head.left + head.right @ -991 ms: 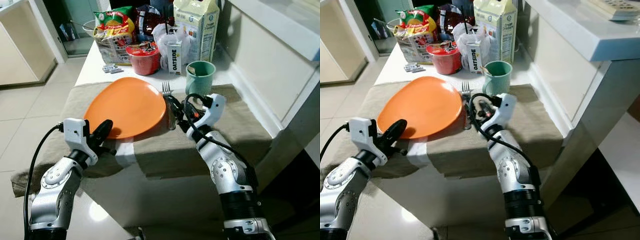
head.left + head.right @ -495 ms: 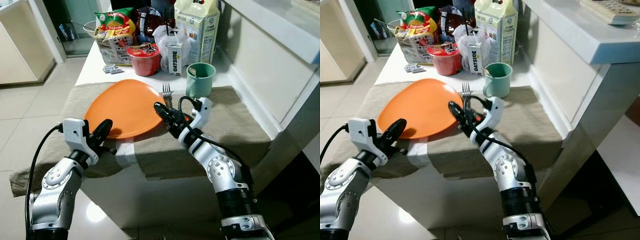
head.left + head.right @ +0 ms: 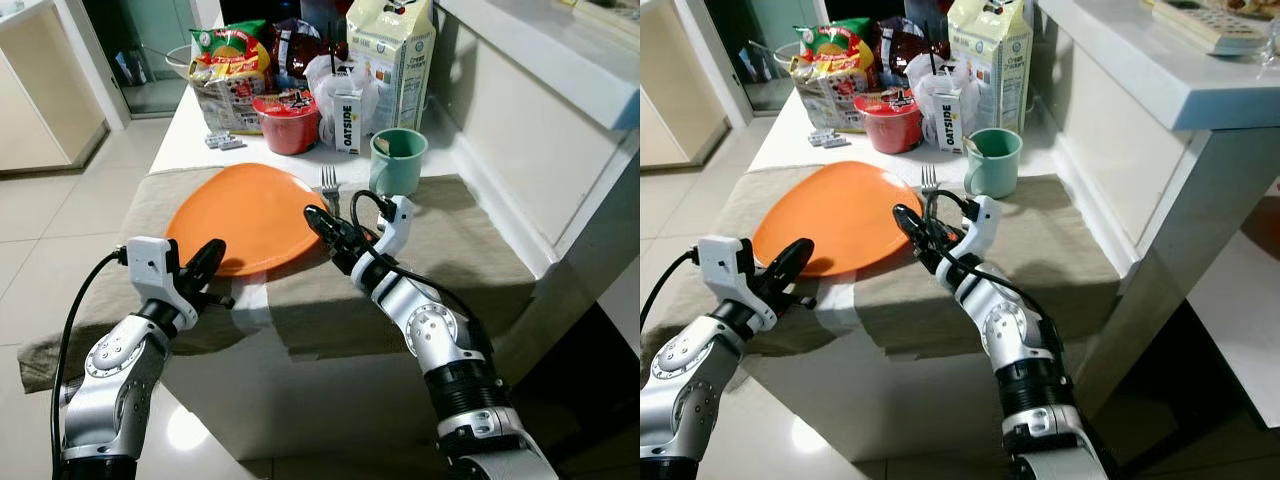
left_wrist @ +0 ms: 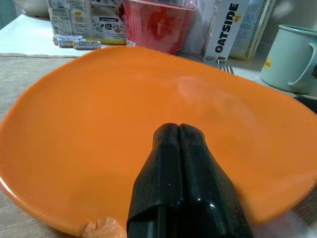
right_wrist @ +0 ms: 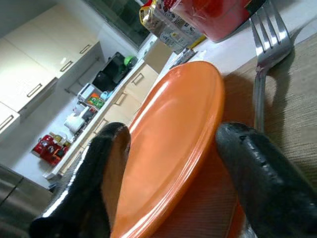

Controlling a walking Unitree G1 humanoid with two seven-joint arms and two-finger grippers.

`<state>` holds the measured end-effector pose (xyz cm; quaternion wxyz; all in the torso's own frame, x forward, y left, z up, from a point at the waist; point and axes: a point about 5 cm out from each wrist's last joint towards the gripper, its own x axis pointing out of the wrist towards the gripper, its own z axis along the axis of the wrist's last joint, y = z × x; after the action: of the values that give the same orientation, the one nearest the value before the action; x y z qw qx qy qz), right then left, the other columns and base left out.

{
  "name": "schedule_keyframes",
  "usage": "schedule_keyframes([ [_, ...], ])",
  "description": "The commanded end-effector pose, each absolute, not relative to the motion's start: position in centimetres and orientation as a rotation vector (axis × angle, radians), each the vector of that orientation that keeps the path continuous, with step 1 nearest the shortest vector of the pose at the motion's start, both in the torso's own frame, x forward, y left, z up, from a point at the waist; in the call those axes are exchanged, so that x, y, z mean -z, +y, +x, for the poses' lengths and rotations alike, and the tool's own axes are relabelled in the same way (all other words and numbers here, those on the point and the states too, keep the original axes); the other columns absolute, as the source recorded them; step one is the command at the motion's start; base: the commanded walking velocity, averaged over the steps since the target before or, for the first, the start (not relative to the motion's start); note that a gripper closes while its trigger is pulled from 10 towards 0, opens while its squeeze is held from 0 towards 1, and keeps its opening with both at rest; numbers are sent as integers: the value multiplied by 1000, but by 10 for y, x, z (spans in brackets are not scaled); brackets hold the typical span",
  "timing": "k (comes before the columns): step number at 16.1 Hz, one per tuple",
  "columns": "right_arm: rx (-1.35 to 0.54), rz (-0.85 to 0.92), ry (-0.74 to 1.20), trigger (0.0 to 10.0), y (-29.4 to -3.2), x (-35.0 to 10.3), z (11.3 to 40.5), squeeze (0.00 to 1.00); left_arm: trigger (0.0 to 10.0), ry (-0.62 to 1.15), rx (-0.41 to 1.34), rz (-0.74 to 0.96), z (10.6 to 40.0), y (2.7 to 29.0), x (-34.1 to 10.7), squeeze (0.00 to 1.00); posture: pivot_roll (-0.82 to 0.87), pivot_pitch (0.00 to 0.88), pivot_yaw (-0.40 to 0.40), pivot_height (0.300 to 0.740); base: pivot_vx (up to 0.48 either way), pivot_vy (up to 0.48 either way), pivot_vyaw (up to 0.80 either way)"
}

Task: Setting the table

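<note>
An orange plate (image 3: 245,215) lies on a beige cloth (image 3: 450,240) that covers the table's near end. A silver fork (image 3: 329,185) rests just right of the plate, tines pointing away from me. To the right of its tines stands a green mug (image 3: 397,160). My right gripper (image 3: 322,225) is open at the plate's right rim, and in the right wrist view the plate's edge (image 5: 173,144) runs between its two fingers with the fork (image 5: 262,64) beside them. My left gripper (image 3: 205,262) is shut and empty at the plate's near left rim, its fingers (image 4: 178,148) over the plate (image 4: 99,99).
A red noodle cup (image 3: 287,118), a small Oatside carton (image 3: 348,122), a tall milk carton (image 3: 390,55) and snack bags (image 3: 230,70) crowd the table's far end. A white counter (image 3: 540,130) borders the table on the right. Tiled floor (image 3: 40,250) lies to the left.
My right gripper has swung from over the fork's handle leftward to the plate's right rim and turned to point across it. The left arm has not moved.
</note>
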<state>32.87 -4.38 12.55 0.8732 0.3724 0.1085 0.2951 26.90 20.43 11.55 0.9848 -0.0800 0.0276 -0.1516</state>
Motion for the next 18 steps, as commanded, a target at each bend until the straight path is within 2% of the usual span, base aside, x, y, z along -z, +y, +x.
schedule_keyframes([
  [1,-668,859,270,0,-5,-133,326,0,10000,103,300,-166,266,205,-108,0,-79,12,76,740,0,0,0],
  [10,-661,946,256,0,-6,-133,329,0,10000,103,311,-156,268,205,-110,0,-79,7,84,740,0,0,0],
  [13,-645,875,238,0,-11,-132,330,0,10000,82,315,-127,274,206,-118,0,-78,3,87,740,0,0,0],
  [14,-623,564,112,10000,-16,-137,330,0,10000,67,315,-119,278,207,-124,0,-79,2,88,740,0,0,0],
  [16,-599,59,-170,10000,-22,-157,324,0,10000,44,307,-105,283,210,-130,0,-82,1,87,740,0,0,0],
  [17,-546,-126,-321,10000,-31,-170,320,0,10000,9,296,-97,287,211,-141,0,-87,2,86,740,0,0,0],
  [18,-475,-152,-348,10000,-44,-173,321,0,10000,-36,306,-76,294,208,-155,0,-87,4,82,740,0,0,0],
])
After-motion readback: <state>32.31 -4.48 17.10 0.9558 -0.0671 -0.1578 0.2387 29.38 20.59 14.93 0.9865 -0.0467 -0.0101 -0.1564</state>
